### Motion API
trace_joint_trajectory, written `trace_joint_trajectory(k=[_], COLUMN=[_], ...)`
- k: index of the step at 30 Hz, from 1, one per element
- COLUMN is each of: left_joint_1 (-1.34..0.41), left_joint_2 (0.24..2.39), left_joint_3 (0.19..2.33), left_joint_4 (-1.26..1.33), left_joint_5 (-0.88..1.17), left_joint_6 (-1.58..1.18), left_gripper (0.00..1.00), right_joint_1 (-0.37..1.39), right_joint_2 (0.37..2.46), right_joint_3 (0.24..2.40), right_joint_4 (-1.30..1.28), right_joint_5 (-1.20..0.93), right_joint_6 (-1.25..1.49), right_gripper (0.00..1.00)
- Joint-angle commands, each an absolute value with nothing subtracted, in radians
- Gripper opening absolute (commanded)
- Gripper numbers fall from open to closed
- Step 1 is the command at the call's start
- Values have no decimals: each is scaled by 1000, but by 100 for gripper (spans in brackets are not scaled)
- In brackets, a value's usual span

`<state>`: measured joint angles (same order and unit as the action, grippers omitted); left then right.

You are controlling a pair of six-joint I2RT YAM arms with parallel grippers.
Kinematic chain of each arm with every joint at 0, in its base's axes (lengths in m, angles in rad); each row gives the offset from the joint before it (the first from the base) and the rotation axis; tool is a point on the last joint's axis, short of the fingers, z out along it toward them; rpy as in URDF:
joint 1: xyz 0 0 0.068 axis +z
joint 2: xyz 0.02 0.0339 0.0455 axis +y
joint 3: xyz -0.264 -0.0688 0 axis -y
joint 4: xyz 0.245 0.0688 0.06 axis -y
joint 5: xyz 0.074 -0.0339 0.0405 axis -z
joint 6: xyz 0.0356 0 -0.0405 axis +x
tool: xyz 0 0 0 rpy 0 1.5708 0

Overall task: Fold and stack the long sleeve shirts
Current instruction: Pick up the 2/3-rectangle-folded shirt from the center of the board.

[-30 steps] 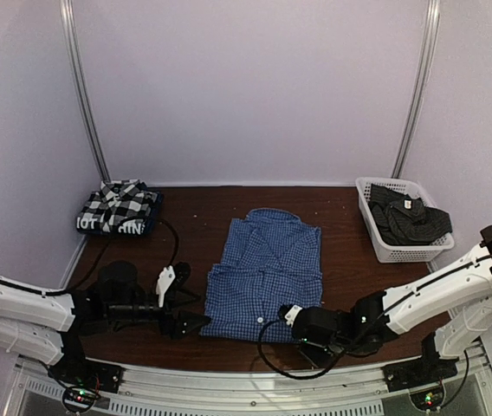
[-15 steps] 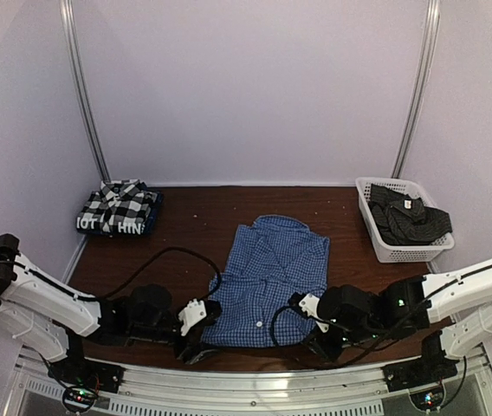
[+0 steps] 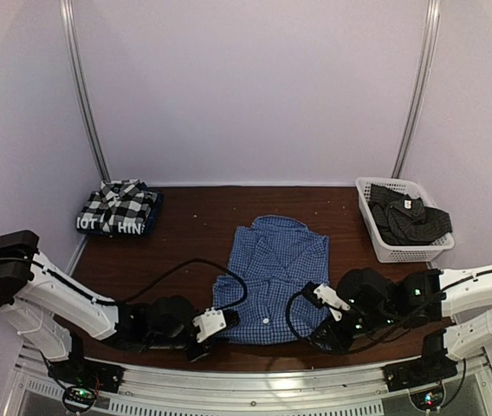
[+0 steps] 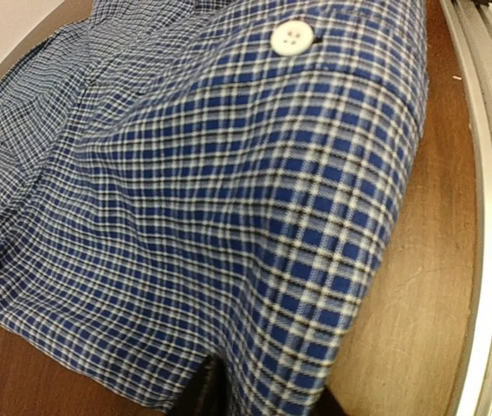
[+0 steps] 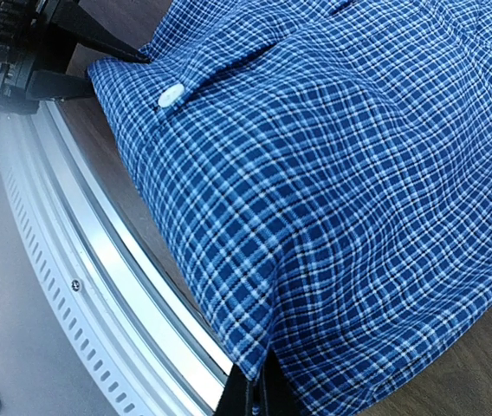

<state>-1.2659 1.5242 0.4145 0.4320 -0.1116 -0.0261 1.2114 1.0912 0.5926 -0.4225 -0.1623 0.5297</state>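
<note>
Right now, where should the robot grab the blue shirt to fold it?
Grab the blue shirt by its two near bottom corners, coming low from the front edge of the table. It lies flat with its collar at the far end, so those corners are closest and probably fold over easiest.

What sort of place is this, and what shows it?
Probably a robot lab booth: plain walls enclose a table, two bolted arms work a blue checked shirt, and a white basket holds dark clothes.
</note>
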Motion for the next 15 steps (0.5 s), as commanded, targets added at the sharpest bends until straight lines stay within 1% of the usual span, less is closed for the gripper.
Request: trace_joint_trajectory(k=[1,4,5,10,13,15], left_joint_1=[-1273,-1274,-1273,-1272,-1264,-1245], left_joint_2=[1511,1492,1484,1443,1420,1405], left_joint_3=[465,514,536,654,714,739], left_joint_4=[378,297,263,87,12,-30], left_joint_5=[-174,-109,-85,-2,59,110], left_joint_6=[-20,-67,-85,-179,-216,-230], left_gripper=[19,3,0,0,0,0], right_joint_1=[1201,1201,1201,1203,1205,1206], right_joint_2=[1064,1059,1057,1058,1056,1051], right_joint_3=[579,581,583,580,578,578], right_joint_4=[-405,-421,-423,-432,-434,-435], right_joint_5=[-210,-198,-192,-158,-142,-134], right_joint_6=[524,521,521,534,537,541], right_gripper=[0,0,0,1,5,9])
